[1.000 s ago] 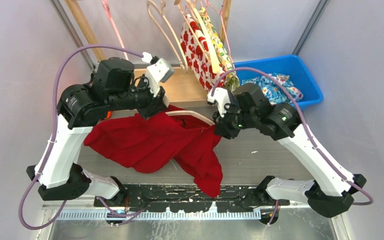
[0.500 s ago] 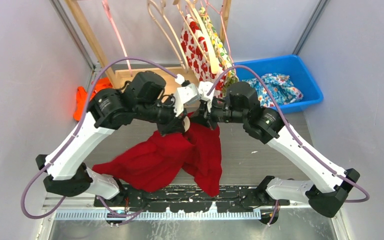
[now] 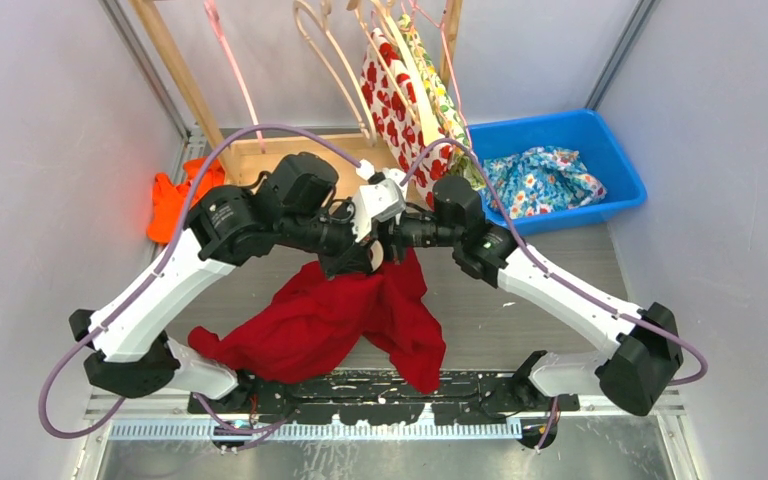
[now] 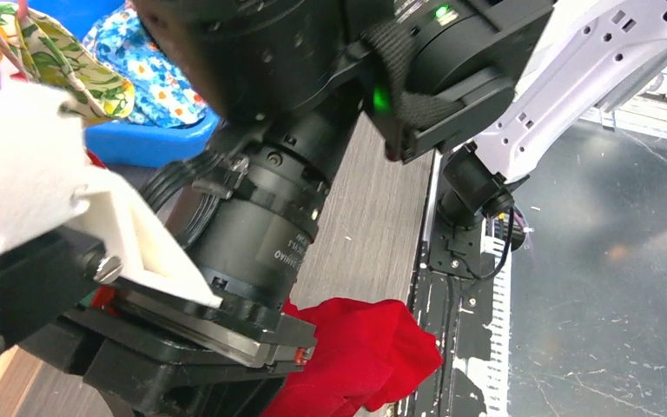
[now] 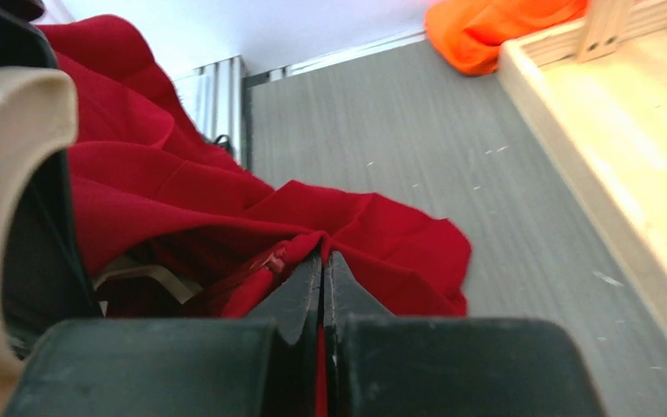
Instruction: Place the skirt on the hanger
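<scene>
Top external: both arms reach in and meet above the middle of the table (image 3: 530, 310), wrists nearly touching. The red skirt (image 3: 345, 320) hangs from that meeting point in a bunched heap, its lower part spread on the table toward the near edge. Right wrist: the right fingers (image 5: 321, 278) are closed flat together with a fold of skirt pinched between them; more red cloth lies behind, and the curved beige edge of the left gripper (image 5: 4, 174) sits just left, close to the lens, with skirt fabric against it. The left fingers (image 3: 358, 262), between the arms and the cloth, are nearly closed. Left wrist: mostly the right arm's black body, with a corner of skirt below. Behind stand a wooden rack (image 3: 185, 85) with hung patterned garments (image 3: 400, 90), a blue bin (image 3: 615, 150) of floral cloth (image 3: 540, 180), and orange cloth (image 3: 170, 200) at left.
</scene>
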You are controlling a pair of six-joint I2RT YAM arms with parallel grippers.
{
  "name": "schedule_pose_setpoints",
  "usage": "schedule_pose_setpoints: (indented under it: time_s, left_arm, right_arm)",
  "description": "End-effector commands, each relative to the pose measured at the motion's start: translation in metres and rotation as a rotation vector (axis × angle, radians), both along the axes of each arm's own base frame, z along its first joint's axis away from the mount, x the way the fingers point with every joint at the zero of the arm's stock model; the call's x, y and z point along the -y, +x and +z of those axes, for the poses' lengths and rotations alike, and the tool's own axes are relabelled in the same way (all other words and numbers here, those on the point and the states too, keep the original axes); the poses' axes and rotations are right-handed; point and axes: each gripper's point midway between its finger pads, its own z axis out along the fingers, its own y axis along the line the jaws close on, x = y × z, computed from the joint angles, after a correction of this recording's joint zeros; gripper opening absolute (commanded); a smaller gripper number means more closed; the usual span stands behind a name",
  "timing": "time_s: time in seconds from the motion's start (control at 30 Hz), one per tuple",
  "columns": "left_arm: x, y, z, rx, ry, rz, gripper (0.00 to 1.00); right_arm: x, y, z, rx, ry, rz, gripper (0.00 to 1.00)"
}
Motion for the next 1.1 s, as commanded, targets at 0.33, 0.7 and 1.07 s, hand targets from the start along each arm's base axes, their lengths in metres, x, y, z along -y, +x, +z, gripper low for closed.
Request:
schedule_pose_setpoints:
  time_s: [0.33, 0.7, 1.07]
  left_arm:
    - [0.015, 0.012, 0.005, 0.111, -0.228, 0.078, 0.00]
    - [0.027, 0.041, -0.058, 0.100, -0.211, 0.204, 0.00]
    - [0.030, 0.043, -0.034, -0.010, -0.298, 0.103, 0.00]
  right_arm:
    - [0.002, -0.012, -0.044, -0.199, 0.000, -0.031, 0.61]
    - [0.037, 0.017, -0.096, -0.297, -0.177, -0.326, 0.65]
    - [0.115, 0.037, -0.066, -0.254, -0.145, -0.681, 0.89]
